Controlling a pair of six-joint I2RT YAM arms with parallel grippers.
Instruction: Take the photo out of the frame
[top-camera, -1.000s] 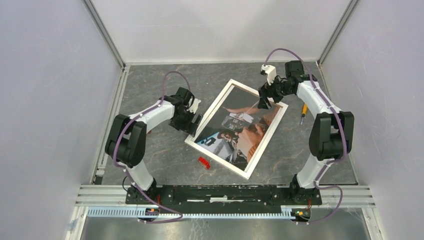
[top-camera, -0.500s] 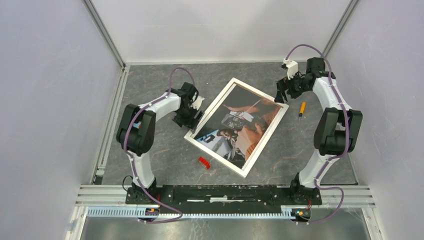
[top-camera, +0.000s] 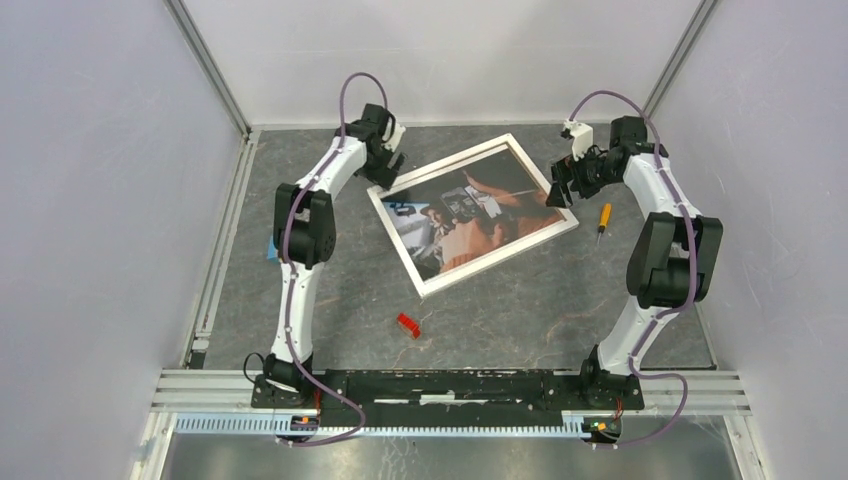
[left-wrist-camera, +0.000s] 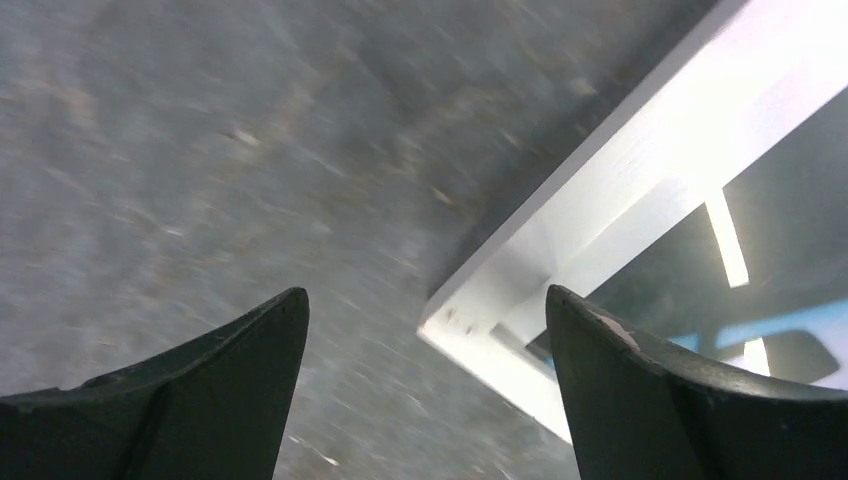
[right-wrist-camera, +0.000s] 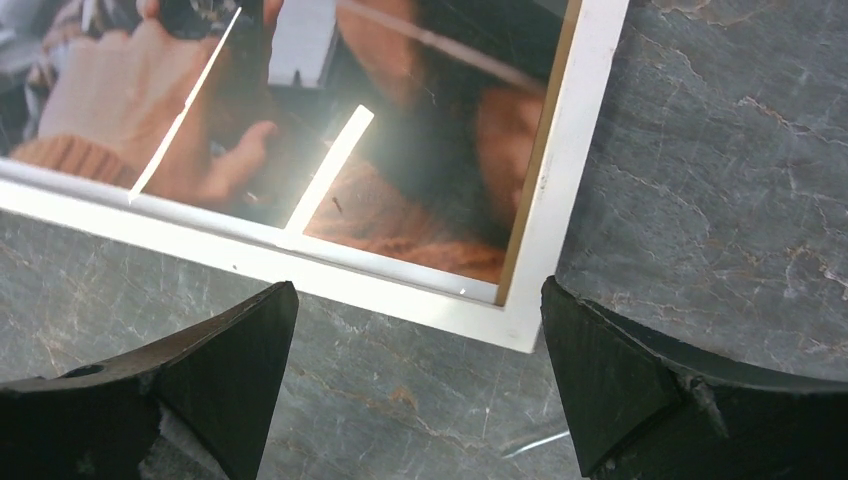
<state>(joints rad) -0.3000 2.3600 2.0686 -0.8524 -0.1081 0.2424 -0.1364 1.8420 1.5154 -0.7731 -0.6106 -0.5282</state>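
We found the large colour print of people in brown, orange and skin tones (top-camera: 468, 205) lying face up inside the rectangular picture frame with a thin white border (left-wrist-camera: 640, 150). The frame lay flat and askew on the grey stone-patterned tabletop (top-camera: 520, 310). The left claw (left-wrist-camera: 425, 297) hung at the frame's far left corner, spread wide with nothing in it, and that corner showed between its fingers. The right claw (right-wrist-camera: 417, 288) hovered over the frame's right corner, equally wide and empty. We noted a small red object (top-camera: 407, 325) on the tabletop near the frame's near corner and an orange-handled screwdriver (top-camera: 604, 217) just right of the frame.
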